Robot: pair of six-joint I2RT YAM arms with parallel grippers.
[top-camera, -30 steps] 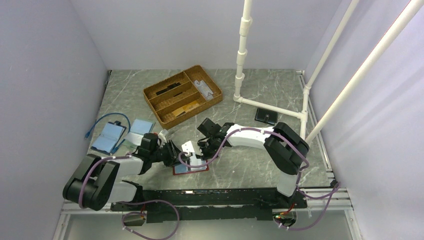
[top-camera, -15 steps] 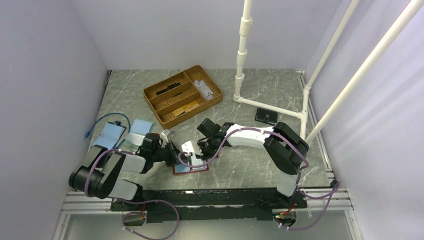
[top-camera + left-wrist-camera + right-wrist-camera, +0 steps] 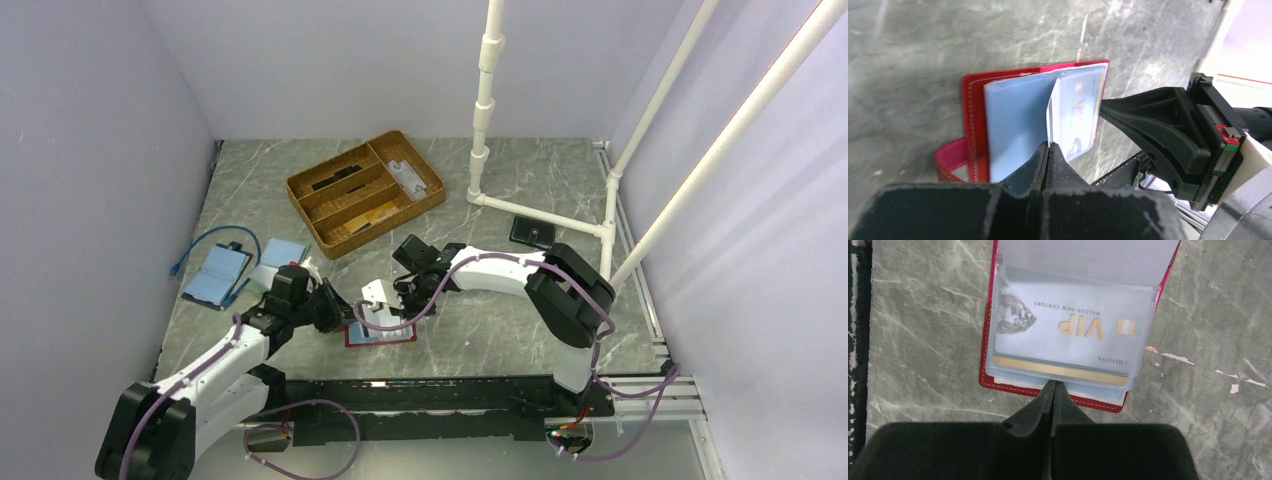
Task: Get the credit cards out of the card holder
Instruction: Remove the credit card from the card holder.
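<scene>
Red card holder (image 3: 381, 336) lies open by the bench (image 3: 500, 335) near edge, left of middle; right gripper (image 3: 1053, 386), fingers together, pins its rim, while left gripper (image 3: 1048, 146), fingers together at the clear pocket (image 3: 1063, 374) (can't tell if pinching), should draw the VIP card (image 3: 1068, 330) out along the pocket opening.

On your grey marbled table (image 3: 500, 330), a brown wicker tray (image 3: 390, 222) with long compartments sits at the far centre. Right of it stands a white pipe frame (image 3: 483, 110), with a black square wallet (image 3: 531, 232) just beside its base bar. Far left lie an open light-blue booklet case (image 3: 215, 275), a looped blue cable (image 3: 215, 231) and a pale blue square (image 3: 282, 251).
</scene>
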